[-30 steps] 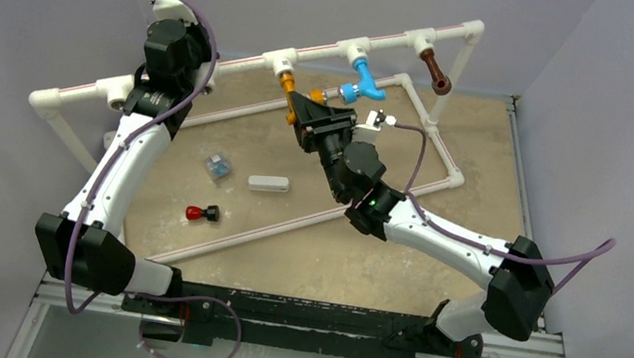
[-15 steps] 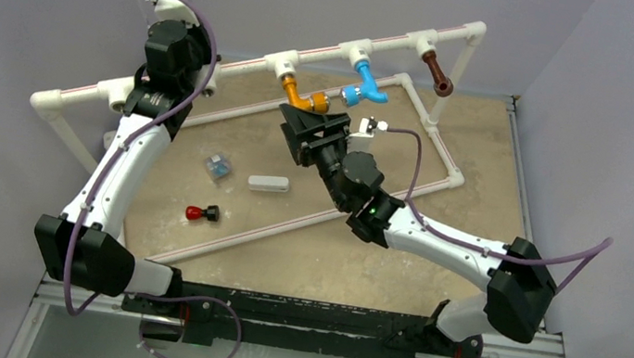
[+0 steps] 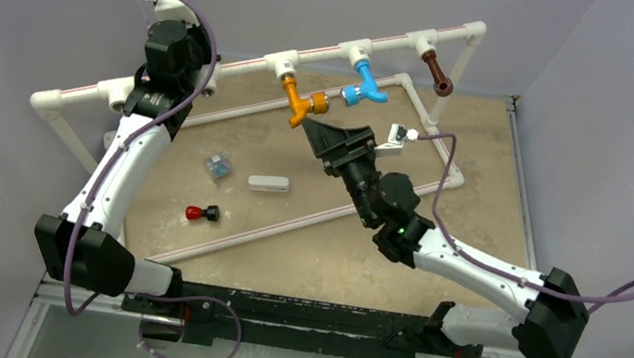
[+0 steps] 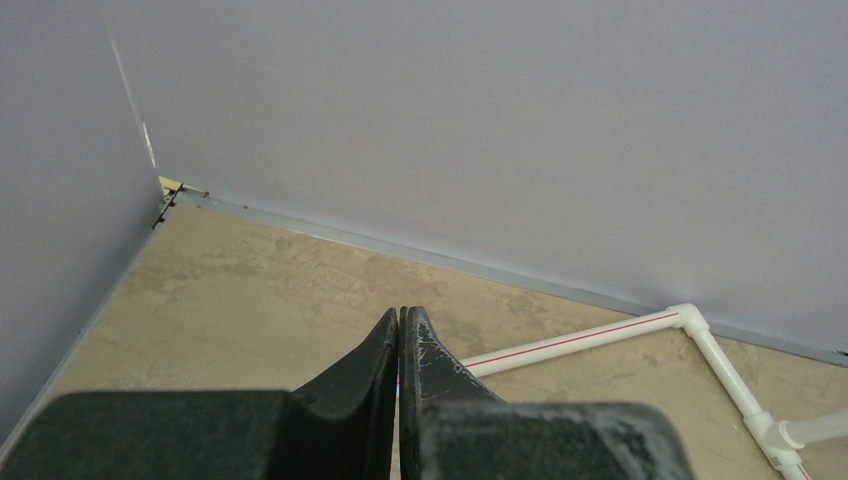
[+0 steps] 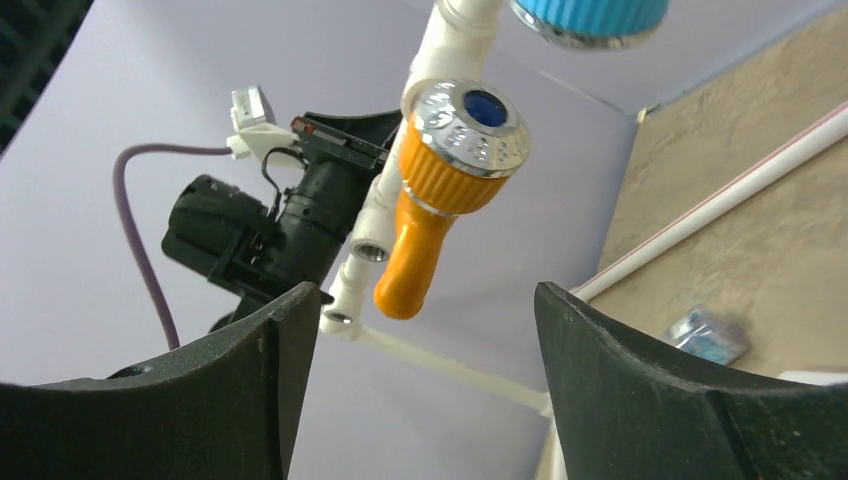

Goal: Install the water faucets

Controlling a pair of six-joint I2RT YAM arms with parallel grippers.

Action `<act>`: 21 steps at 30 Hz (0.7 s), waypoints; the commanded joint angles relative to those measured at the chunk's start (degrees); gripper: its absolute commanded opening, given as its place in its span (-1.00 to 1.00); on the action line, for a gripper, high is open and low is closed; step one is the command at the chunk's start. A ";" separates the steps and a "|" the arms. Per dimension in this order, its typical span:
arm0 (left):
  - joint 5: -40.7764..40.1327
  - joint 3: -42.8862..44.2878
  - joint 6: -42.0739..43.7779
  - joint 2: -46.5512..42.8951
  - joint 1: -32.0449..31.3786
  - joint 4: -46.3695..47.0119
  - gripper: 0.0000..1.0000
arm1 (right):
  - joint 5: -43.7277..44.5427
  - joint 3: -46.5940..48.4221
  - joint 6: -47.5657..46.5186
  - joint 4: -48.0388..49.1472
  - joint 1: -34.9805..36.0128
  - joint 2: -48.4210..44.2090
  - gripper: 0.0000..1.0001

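Note:
Three water faucets hang from the raised white pipe rail [image 3: 322, 49]: orange-yellow [image 3: 301, 102], light blue [image 3: 364, 84] and dark brown [image 3: 436, 72]. My right gripper [image 3: 336, 132] stands open just near-right of the orange faucet, apart from it. In the right wrist view the orange faucet [image 5: 435, 200] hangs beyond the wide fingers [image 5: 290, 340], with its silver-rimmed cap toward the camera; nothing is between them. The blue faucet's cap [image 5: 590, 15] shows at the top edge. My left gripper [image 4: 400, 315] is shut on nothing, raised near the rail's left end.
On the tan table lie a white block [image 3: 268, 183], a small clear-blue piece [image 3: 218, 166] and a red-and-black piece [image 3: 202, 213]. The pipe frame's low rails [image 3: 288, 222] cross the table. The left arm [image 3: 126, 143] reaches up along the left side.
My right gripper has opened, let go of the orange faucet and drawn back to the right. The orange faucet has turned and stays on the rail. The left arm has not moved.

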 commanded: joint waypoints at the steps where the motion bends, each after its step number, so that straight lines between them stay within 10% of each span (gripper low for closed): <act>1: 2.13 -2.68 1.15 1.97 -0.43 -10.96 -1.00 | -0.44 -3.23 -14.17 3.77 -0.24 -6.62 0.59; 21: 2.44 -2.25 1.15 2.77 -0.34 -11.26 -1.00 | -6.64 8.19 -71.99 -20.79 -0.24 -12.61 0.51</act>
